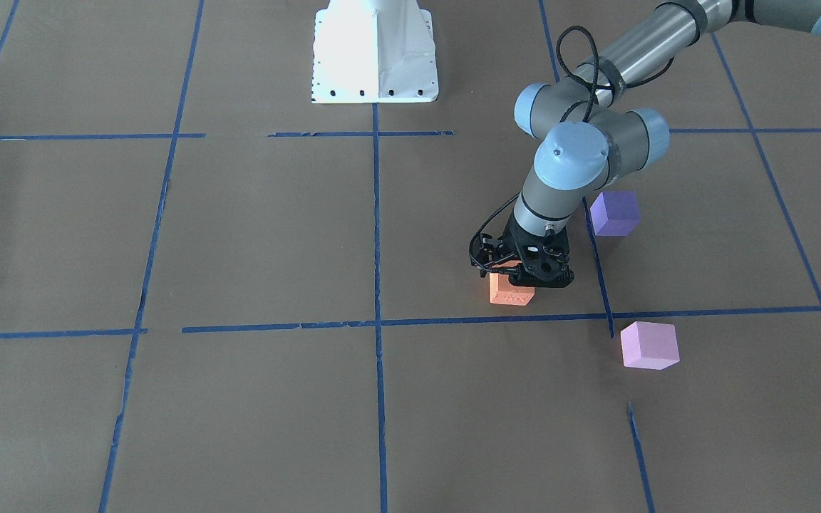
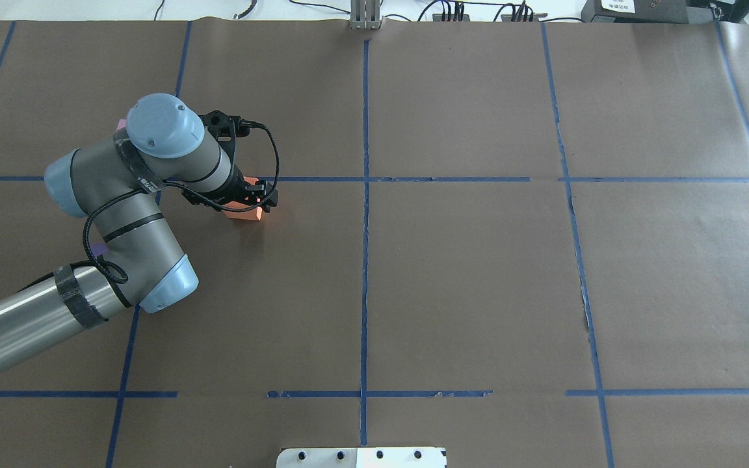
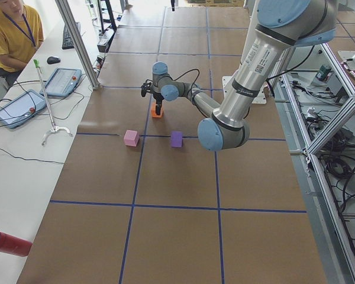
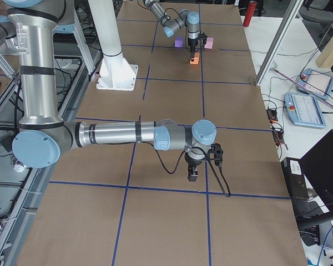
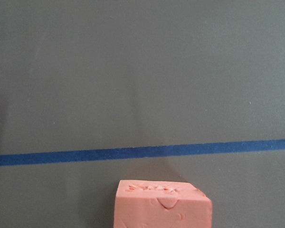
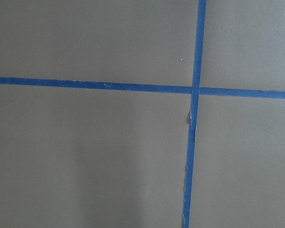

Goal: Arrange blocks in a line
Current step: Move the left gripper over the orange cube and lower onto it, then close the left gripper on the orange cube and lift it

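Where the left arm bends down over the brown table (image 1: 239, 235), you see the left gripper (image 1: 528, 280) pointing straight at the surface with its black fingers lowered onto the orange block (image 1: 507, 293). From the front camera, the gripper covers the block's upper right part, and only its lower left corner and front face show. From the overhead camera, a strip of orange shows beneath and between the fingers. You cannot tell from any view whether the fingers press the block's sides or merely stand around it.

The left wrist camera puts the same block at the bottom middle of its picture, with its dented top face toward you. A blue tape line (image 5: 133, 153) runs across the picture just beyond it. The block lies on the robot's side of that line, close to it but not touching.

The violet block (image 1: 615, 212) sits near the gripper on the robot's left, partly behind the wrist, just across a second tape line that runs away from the robot. The pink block (image 1: 649, 345) lies well apart from the gripper, also toward the robot's left, and on the operators' side of the first tape line. Both rest flat on the table.

The right gripper (image 4: 193, 176) shows only in the side camera, well above the table near a crossing of tape lines and far from all three blocks. You cannot tell how its fingers stand.
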{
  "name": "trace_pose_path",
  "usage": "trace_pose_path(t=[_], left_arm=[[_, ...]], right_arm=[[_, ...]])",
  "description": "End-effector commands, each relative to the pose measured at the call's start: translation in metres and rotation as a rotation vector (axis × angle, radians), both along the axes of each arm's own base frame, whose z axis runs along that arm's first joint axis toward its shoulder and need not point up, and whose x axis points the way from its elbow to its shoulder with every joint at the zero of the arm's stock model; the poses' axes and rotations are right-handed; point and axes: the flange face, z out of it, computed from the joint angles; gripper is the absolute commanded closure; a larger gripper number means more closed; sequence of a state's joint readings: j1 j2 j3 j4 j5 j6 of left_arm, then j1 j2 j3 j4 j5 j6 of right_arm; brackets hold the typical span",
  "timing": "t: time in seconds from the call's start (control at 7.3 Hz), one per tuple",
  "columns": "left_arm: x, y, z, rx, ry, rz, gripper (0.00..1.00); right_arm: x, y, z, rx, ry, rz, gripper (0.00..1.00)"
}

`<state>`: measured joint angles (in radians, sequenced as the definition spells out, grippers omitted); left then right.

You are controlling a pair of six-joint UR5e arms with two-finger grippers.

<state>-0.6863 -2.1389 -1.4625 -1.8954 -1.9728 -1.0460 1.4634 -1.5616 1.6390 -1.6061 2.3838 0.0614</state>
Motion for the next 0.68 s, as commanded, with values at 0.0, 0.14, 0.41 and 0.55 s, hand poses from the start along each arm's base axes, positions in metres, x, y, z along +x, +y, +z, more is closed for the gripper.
trace_pose_path(t=[0.0, 0.14, 0.41, 0.55], left_arm=[[0.002, -0.002, 0.003, 0.007, 0.015, 0.003, 0.65], [-0.005, -0.006, 0.000, 0.008, 0.021, -0.004, 0.72], [-0.065, -0.016, 0.001, -0.012, 0.067, -0.018, 0.71], [-0.094, -0.004, 0.031, -0.044, 0.057, -0.022, 0.71]], right_arm=[[0.000, 0.000, 0.000, 0.001, 0.000, 0.000, 0.00], [0.000, 0.000, 0.000, -0.001, 0.000, 0.000, 0.00], [0.000, 0.000, 0.000, -0.001, 0.000, 0.000, 0.00], [0.000, 0.000, 0.000, 0.001, 0.000, 0.000, 0.00]])
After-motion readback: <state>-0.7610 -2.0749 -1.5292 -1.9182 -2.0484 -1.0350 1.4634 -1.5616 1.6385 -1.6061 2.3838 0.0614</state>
